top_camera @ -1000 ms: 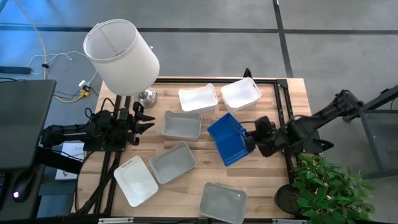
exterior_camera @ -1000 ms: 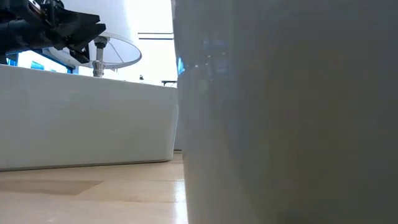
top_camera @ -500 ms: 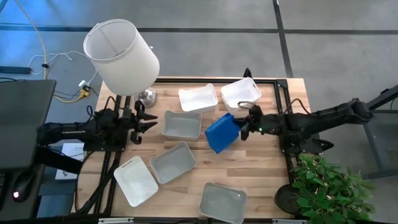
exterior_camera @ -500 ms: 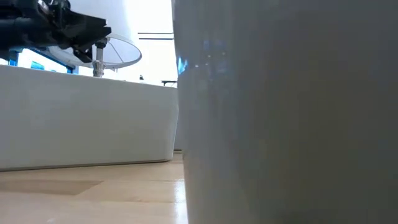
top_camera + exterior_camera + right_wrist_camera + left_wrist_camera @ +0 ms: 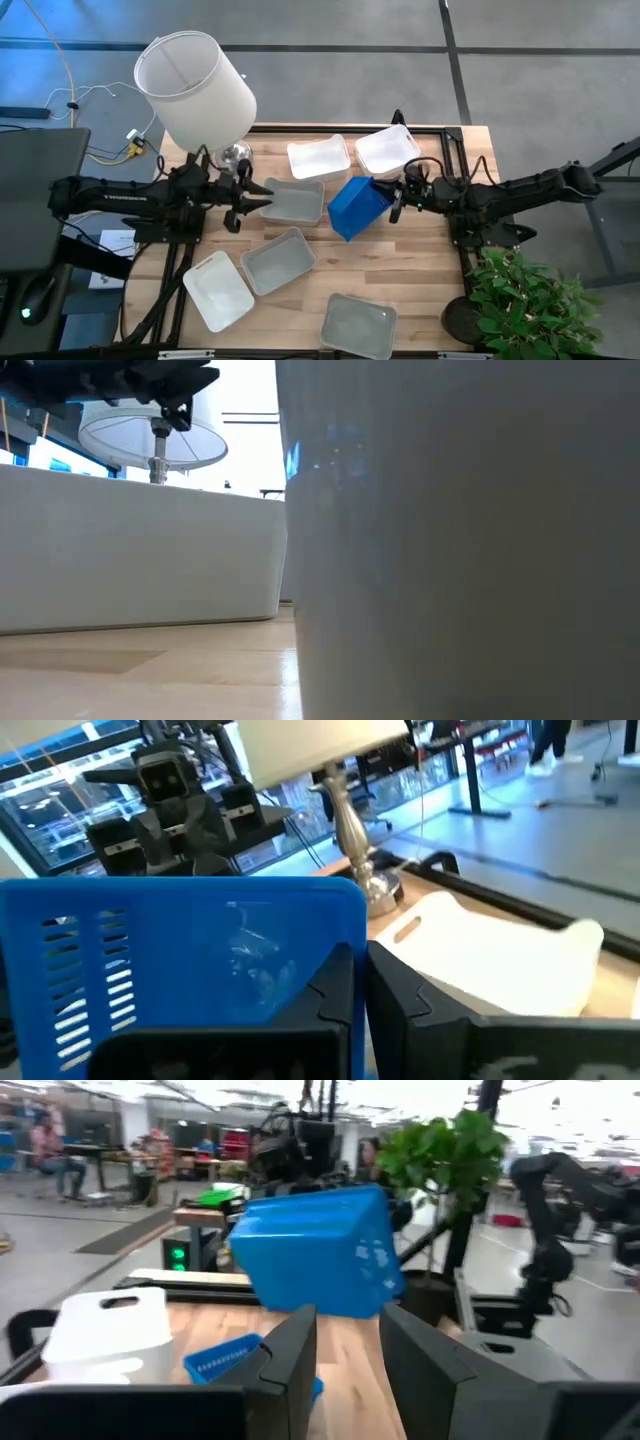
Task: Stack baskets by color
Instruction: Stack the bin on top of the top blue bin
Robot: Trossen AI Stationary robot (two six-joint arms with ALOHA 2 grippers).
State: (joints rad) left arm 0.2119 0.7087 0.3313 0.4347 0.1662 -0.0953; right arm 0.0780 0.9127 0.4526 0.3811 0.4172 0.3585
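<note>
1. Near the table's middle, the right gripper [image 5: 396, 197] has its fingers clamped on the wall of a tilted blue basket [image 5: 360, 207], held beside a grey basket [image 5: 293, 202]; two white baskets [image 5: 319, 158] sit just behind.
2. Opposite, the left gripper [image 5: 262, 195] hovers over the grey basket's edge, fingers narrowly parted, holding nothing; a lampshade [image 5: 195, 90] stands behind it.

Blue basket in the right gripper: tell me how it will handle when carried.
The blue basket probably is stiff: it keeps its shape, tilted, pinched at one wall by the right gripper. Likely light, given its slotted plastic sides. Held by one edge, it may swing.
</note>
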